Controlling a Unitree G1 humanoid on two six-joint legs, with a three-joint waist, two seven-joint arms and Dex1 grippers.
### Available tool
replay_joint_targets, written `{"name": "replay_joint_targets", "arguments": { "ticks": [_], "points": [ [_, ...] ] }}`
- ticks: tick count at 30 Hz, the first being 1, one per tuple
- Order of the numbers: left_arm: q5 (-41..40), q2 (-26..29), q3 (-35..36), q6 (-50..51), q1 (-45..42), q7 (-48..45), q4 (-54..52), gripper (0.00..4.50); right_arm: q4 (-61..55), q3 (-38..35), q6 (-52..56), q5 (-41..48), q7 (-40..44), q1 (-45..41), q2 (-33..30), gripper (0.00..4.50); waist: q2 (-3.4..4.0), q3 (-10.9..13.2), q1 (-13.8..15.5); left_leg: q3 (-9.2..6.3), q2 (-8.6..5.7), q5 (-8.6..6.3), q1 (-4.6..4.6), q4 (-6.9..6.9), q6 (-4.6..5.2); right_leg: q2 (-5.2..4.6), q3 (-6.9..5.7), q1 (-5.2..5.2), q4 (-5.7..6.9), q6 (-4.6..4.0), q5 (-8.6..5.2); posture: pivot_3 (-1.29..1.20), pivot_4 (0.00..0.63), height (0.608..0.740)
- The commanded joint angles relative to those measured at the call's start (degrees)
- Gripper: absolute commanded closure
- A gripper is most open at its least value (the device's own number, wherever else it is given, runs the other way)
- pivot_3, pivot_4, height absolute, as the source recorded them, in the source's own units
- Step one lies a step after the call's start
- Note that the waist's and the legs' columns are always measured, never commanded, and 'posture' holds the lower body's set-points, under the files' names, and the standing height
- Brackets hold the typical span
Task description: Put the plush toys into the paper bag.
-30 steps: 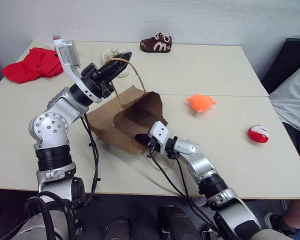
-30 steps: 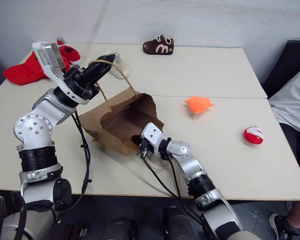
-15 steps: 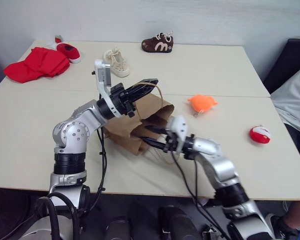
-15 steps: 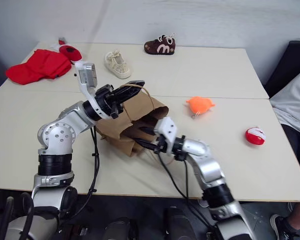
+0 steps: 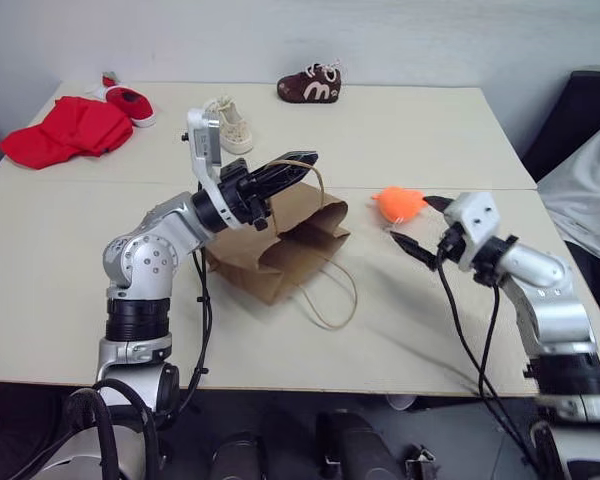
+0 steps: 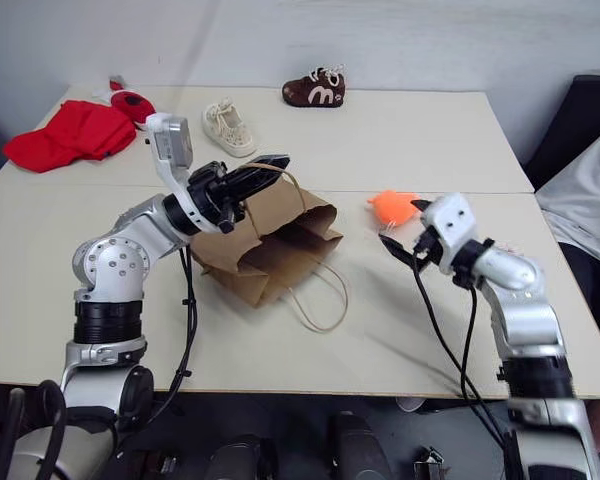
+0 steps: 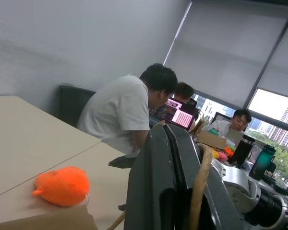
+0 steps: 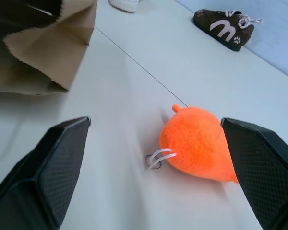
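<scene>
Counter (image 5: 400, 130): two pale tops butted together, with the seam running across the middle of the head views.
Paper bag (image 5: 280, 245): brown kraft, slumped on its side near the middle of the counter, mouth toward the robot's right; one tan handle is lifted, the other loop (image 5: 332, 300) lies flat on the counter toward the near edge.
Left arm: elbow bent and raised above the counter, forearm reaching across toward the robot's right, wrist angled a little upward over the top edge of the bag.
Left tool (image 5: 298, 164): fingers pressed together on the raised handle, holding that side of the bag up; in the left wrist view the tan cord runs beside the closed fingers (image 7: 173, 163).
Right arm: stretched out over the right part of the counter, forearm roughly level, wrist turned inward toward the robot's left.
Right tool (image 6: 402, 228): fingers spread wide and holding nothing, one on each side of the orange toy in the right wrist view, not touching it.
Red cloth (image 5: 65, 128): bunched at the far left corner of the counter.
Brown shoe (image 5: 310, 86): at the far edge, well apart from the bag.
Cream shoe (image 6: 228, 127): beyond the bag, behind the left arm.
Red shoe (image 5: 130, 100): just beside the cloth.
Orange plush toy (image 5: 399, 203): on the counter between the bag and the right tool, near the seam, with a small white loop (image 8: 157, 157) at its side.
</scene>
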Motion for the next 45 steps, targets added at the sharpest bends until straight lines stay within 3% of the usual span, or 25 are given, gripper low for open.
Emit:
{"name": "replay_joint_targets", "arguments": {
  "ticks": [1, 4, 11, 16, 18, 21, 24, 29, 32, 39, 45],
  "points": [
    [0.2, 0.0, 0.4, -0.8, -1.2, -0.4, -0.6, 4.50, 11.9, 2.7, -3.9, -3.6, 0.2, -7.9, 1.1, 0.03, 0.04, 0.0, -0.1, 0.00, 0.00, 0.01, -0.03, -0.02, 0.01, -0.01, 0.00, -0.04, 0.00, 0.00, 0.00, 0.00, 0.150, 0.740],
    [0.5, -0.2, 0.4, -1.0, -1.1, -0.2, -0.6, 4.50, 30.9, 5.5, -7.7, -7.6, -0.7, -18.5, 3.1, 0.03, 0.08, 0.0, -0.9, 0.04, 0.00, 0.02, -0.03, -0.01, 0.02, -0.03, 0.01, -0.06, 0.01, 0.00, 0.00, 0.00, 0.150, 0.740],
    [1.2, -0.5, 0.4, -1.2, -1.1, -0.1, -0.4, 4.50, 48.6, 7.0, -16.1, -12.3, -3.5, -27.7, 3.7, 2.32, 0.10, 0.1, -1.1, 0.05, 0.01, 0.04, -0.05, -0.18, 0.02, -0.07, 0.01, -0.08, -0.04, 0.00, 0.00, 0.00, 0.150, 0.740],
    [1.8, -0.9, 0.3, -1.7, -2.0, -0.3, 0.7, 4.50, 48.4, 5.5, -19.0, -11.5, 0.7, -27.9, 1.1, 3.92, 0.11, 0.1, -1.0, 0.04, 0.01, 0.05, -0.04, -0.13, 0.01, -0.09, 0.01, -0.08, 0.00, 0.01, 0.00, 0.00, 0.150, 0.740],
    [1.9, -0.9, 0.3, -1.9, -2.2, -0.4, 1.0, 4.50, 44.6, 3.7, -19.8, -8.2, 6.0, -26.4, 0.4, 4.39, 0.11, 0.1, -1.0, 0.04, 0.00, 0.05, -0.04, -0.13, 0.01, -0.09, 0.01, -0.07, 0.00, 0.01, 0.00, 0.00, 0.150, 0.740],
    [1.8, -0.9, 0.5, -2.0, -2.5, -0.3, 1.4, 4.50, 32.9, 0.4, -17.0, -0.5, 15.2, -21.8, -0.6, 4.48, 0.17, 0.1, -1.0, 0.04, 0.01, 0.05, -0.05, -0.15, 0.00, -0.07, 0.00, -0.08, -0.01, 0.02, 0.01, 0.00, 0.150, 0.740],
    [1.4, -0.8, 1.2, -1.5, -2.8, 0.0, 1.6, 4.50, 13.6, -1.4, -6.3, 7.1, 20.7, -13.9, -2.8, 4.48, 0.38, 0.2, -0.9, 0.01, 0.04, 0.07, -0.05, -0.18, -0.03, -0.06, -0.02, -0.09, 0.00, 0.02, 0.00, 0.00, 0.150, 0.740],
    [1.0, -0.7, 1.7, -0.8, -2.7, 0.3, 1.5, 4.50, -14.9, -0.7, 13.9, 16.5, 20.1, -0.4, -5.9, 4.48, 0.48, 0.3, -0.5, -0.06, 0.04, 0.09, -0.09, -0.20, -0.09, -0.06, -0.05, -0.14, 0.00, 0.02, 0.00, 0.00, 0.150, 0.740],
    [-0.5, -1.6, 2.1, 1.0, -2.8, 1.0, 1.1, 4.50, -25.1, 3.5, 19.2, 17.6, 16.2, 3.8, -2.4, 4.48, 0.48, 0.3, -0.8, -0.02, 0.02, 0.10, -0.05, -0.16, -0.09, -0.07, -0.01, -0.12, 0.04, 0.02, 0.00, 0.00, 0.150, 0.740],
    [-0.7, -3.0, 1.8, 1.9, -3.6, 1.3, 1.0, 4.50, -23.7, 12.2, 18.5, 11.7, 9.6, -0.4, 7.0, 4.48, 0.48, 0.3, -0.7, -0.02, -0.09, 0.17, -0.08, -0.16, -0.13, -0.09, 0.01, -0.21, 0.12, 0.02, 0.00, 0.00, 0.150, 0.740],
    [-4.7, -4.5, 3.6, 4.5, -4.7, 0.9, 1.8, 4.50, -6.7, 18.6, 11.0, 2.0, 4.0, -9.5, 15.5, 4.48, 0.46, 0.3, -0.9, -0.04, -0.08, 0.19, -0.15, -0.15, -0.10, -0.10, -0.02, -0.25, 0.10, 0.02, 0.00, 0.00, 0.150, 0.740]
  ]
}}
